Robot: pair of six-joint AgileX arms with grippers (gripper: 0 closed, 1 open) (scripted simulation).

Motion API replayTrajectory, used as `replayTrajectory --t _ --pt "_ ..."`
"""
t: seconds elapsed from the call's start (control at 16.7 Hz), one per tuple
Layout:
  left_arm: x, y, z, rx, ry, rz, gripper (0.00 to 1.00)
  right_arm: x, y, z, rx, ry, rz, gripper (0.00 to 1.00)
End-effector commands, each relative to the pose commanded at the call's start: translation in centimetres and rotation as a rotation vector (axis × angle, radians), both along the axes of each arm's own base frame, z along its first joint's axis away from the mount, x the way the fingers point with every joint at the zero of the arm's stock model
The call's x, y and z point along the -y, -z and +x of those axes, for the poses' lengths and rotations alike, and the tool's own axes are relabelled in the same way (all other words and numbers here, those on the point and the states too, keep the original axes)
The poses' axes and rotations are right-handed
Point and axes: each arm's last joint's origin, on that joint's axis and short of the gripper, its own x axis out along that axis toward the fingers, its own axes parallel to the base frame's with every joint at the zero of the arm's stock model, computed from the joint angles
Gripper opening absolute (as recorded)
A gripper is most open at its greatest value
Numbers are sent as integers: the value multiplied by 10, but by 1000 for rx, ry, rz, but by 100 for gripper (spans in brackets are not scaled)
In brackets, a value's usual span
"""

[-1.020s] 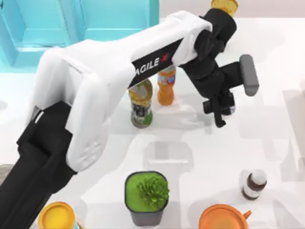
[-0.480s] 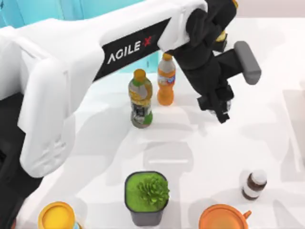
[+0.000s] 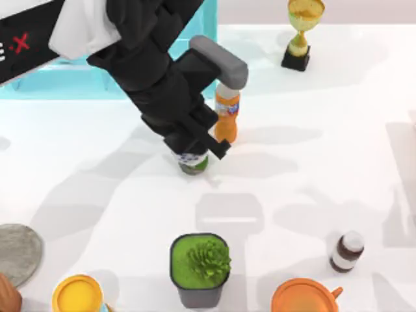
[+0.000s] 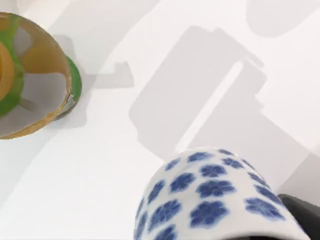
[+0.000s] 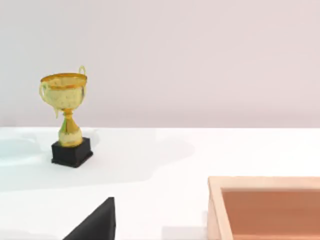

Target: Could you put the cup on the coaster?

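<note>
Left gripper (image 3: 195,140) is over mid-tabletop, above the green-labelled bottle (image 3: 193,162), and looks clamped on the cup (image 4: 215,197) — the left wrist view has the blue-flowered cup right at the camera with a dark finger edge against its side, well clear of the surface. In the top view the arm hides most of the cup. Coaster (image 3: 16,252) sits at the tabletop's (image 3: 312,169) left edge, near the front, partly out of view, well apart from the gripper.

Step in hand, as I judge it: carry to the coaster.
- Keep height while passing over the green-labelled bottle; the orange bottle (image 3: 227,117) is just beside it.
- Come down vertically over the disc's centre, cup upright. The yellow lid (image 3: 78,296) and a brown object (image 3: 8,298) sit near the coaster, so no low sideways sweep.
- Release only when the base is flat on the disc.

Right arm parked. Its wrist view shows a dark gripper tip (image 5: 95,225) — cannot tell its state.

Count:
- cups: 1; coasters: 1
- bottles: 2, plus one small brown bottle (image 3: 344,251)
- trophy (image 3: 302,29): 1
- potted plant (image 3: 200,266): 1
- orange mug (image 3: 304,298): 1
- yellow lid: 1
- wooden tray (image 5: 265,207): 1
</note>
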Motion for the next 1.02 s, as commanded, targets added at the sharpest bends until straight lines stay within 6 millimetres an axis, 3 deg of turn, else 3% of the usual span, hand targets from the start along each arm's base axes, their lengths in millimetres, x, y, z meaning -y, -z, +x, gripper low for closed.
replayTrajectory --t 0.3,0.54,0.72,1.02 --pt "-111 18 -25 -59 -469 98 0 0 0 0 0 0 0 100" --pt "-175 42 -53 -95 -778 164 0 0 0 0 0 0 0 100" --pt "-197 53 -66 -113 -903 193 0 0 0 0 0 0 0 100" --pt "-199 55 -68 -119 -910 199 0 0 0 0 0 0 0 100"
